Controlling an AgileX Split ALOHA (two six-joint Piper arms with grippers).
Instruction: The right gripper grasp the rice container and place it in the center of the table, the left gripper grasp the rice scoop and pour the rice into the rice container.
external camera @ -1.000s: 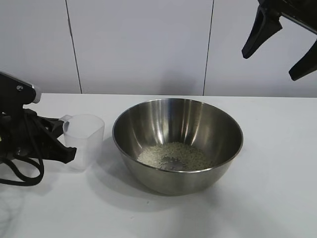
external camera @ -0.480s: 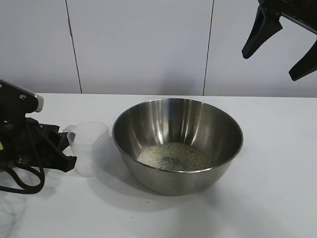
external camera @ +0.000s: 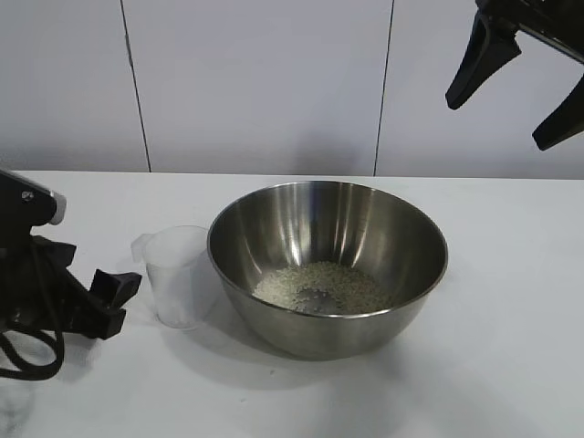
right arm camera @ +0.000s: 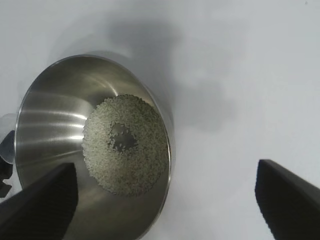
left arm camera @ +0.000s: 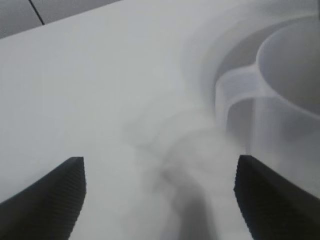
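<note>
Left arm: at nine o'clock of the tabletop [external camera: 511, 365] my left gripper [external camera: 117, 297] sits low, its jaws spread wide and holding nothing, the tips just short of the cup.

Rice scoop: the rice scoop [external camera: 176, 274] stands upright on the tabletop between the left gripper and the bowl, just beside the bowl's nine o'clock wall; I cannot tell whether they touch. In the left wrist view its tab handle faces the open jaws. It is clear, tapered plastic and looks empty.

Rice container: the rice container [external camera: 392, 224], a wide, shiny steel bowl, sits at about the middle of the tabletop, upright and apart from both grippers.

Rice: the rice [external camera: 347, 285] lies as a pale, shallow ring on the bowl's floor, with a bare patch of steel at its centre.

Right arm: my right gripper [external camera: 516, 78] hangs high at about two o'clock, well above the bowl, jaws wide apart and empty.

Step in hand: I judge both parts done, the bowl placed, the grains poured, the scoop set down and released.

Next move: I would draw the left arm clear without nudging the light cup, which could tip or slide easily.
</note>
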